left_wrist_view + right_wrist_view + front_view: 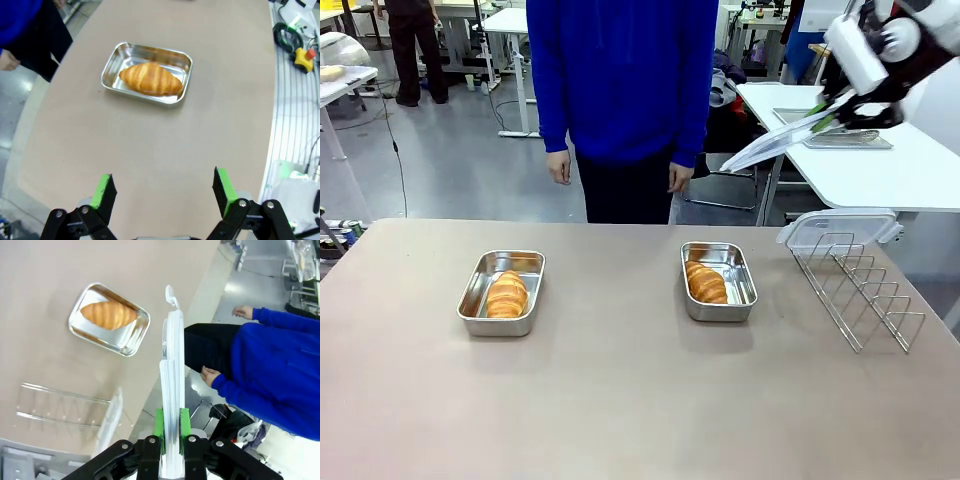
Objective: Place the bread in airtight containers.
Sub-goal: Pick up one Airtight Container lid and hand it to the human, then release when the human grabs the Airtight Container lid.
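The broad beige table (pixel 620 400) spans the front view, and a person in a blue sweater (pixel 620 80) stands at its far edge with both hands (pixel 558 167) hanging loose at the sides, apart from everything on it. The right arm (pixel 910 40) comes in high at the upper right, well above the table's far right corner, wrist bent so that the right gripper (pixel 832 116) points down and leftward. Its green pads are pinched on the edge of a clear lid (pixel 775 145), which slants out toward the person. A wire rack (pixel 860 290) stands near the table's right edge, with a second clear lid (pixel 835 228) resting at its far end. Two uncovered steel tins sit well apart: the left tin (pixel 470 300) holds a croissant (pixel 507 295), and the right tin (pixel 745 285), near the rack, holds a second croissant (pixel 706 284). In the left wrist view the left gripper (pixel 165 192) hovers over bare tabletop with fingers spread wide and nothing between them, a filled tin farther ahead.
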{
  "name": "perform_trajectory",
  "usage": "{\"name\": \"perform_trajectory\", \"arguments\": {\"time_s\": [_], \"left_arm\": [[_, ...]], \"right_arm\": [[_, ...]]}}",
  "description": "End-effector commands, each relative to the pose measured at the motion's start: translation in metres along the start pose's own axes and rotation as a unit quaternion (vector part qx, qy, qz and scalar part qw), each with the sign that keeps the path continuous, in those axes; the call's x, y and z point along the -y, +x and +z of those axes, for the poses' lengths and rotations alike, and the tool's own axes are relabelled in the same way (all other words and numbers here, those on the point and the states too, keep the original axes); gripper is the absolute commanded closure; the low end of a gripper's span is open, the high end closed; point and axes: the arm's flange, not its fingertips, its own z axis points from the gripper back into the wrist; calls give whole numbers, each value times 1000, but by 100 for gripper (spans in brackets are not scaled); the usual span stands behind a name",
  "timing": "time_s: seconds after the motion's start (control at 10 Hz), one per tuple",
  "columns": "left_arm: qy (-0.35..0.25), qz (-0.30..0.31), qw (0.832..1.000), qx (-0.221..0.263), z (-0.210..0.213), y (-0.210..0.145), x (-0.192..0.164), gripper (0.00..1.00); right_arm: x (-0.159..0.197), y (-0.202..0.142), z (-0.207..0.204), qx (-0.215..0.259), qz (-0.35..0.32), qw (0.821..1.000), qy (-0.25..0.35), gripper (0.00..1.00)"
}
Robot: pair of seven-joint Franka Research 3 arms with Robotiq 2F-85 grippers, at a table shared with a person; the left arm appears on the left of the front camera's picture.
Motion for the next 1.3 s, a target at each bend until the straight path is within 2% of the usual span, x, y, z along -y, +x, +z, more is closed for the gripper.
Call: {"name": "perform_trajectory", "arguments": {"time_s": [0.0,0.5,0.6,1.2], "left_arm": [[-2,-8,1000,2,1,-1,1,0],[-2,-8,1000,2,1,-1,1,0],[-2,-8,1000,2,1,-1,1,0],[-2,-8,1000,2,1,-1,1,0]], "right_arm": [[18,-15,-10,21,16,999,-21,100],[14,-15,-5,32,5,998,-52,100],[20,-9,-11,15,6,1000,-20,100],[20,-9,-11,15,6,1000,-20,100]]}}
